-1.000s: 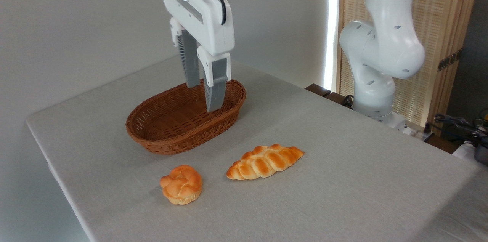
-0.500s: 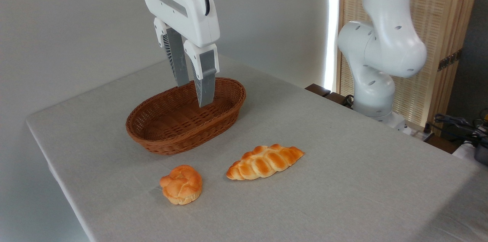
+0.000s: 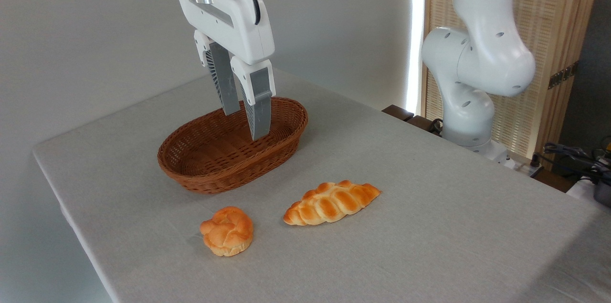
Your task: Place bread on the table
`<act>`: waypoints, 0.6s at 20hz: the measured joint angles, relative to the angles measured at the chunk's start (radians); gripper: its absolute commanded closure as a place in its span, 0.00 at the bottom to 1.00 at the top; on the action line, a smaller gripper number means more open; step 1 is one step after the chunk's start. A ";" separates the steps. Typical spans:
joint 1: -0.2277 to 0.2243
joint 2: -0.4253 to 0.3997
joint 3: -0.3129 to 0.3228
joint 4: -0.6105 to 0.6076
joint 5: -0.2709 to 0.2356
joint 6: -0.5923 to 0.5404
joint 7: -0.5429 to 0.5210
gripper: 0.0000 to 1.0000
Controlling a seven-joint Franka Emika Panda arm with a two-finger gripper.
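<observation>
The claw (image 3: 246,124) hangs over the brown wicker basket (image 3: 191,169) at the far left of the table (image 3: 429,207), its two grey fingers (image 3: 259,107) pointing down with a wide gap between them and nothing held. The basket under it looks empty.

The bread (image 3: 331,202), a long braided golden loaf with pointed ends, lies flat on the grey cloth, nearer the camera and to the right of the claw, well apart from it and outside the basket. A small round bun (image 3: 226,230) sits to its left, close but not touching.

The loaf looks light and somewhat soft, with a glossy crust that may slip a little. The thick middle, gripped across its short width, seems the safest hold; the tapered tips would likely slide out or tilt.
</observation>
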State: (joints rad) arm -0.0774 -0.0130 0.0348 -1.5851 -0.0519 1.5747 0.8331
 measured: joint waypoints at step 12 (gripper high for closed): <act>0.014 0.000 -0.011 0.000 0.000 0.000 0.000 0.00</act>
State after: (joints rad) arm -0.0630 -0.0130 0.0233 -1.5851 -0.0518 1.5747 0.8331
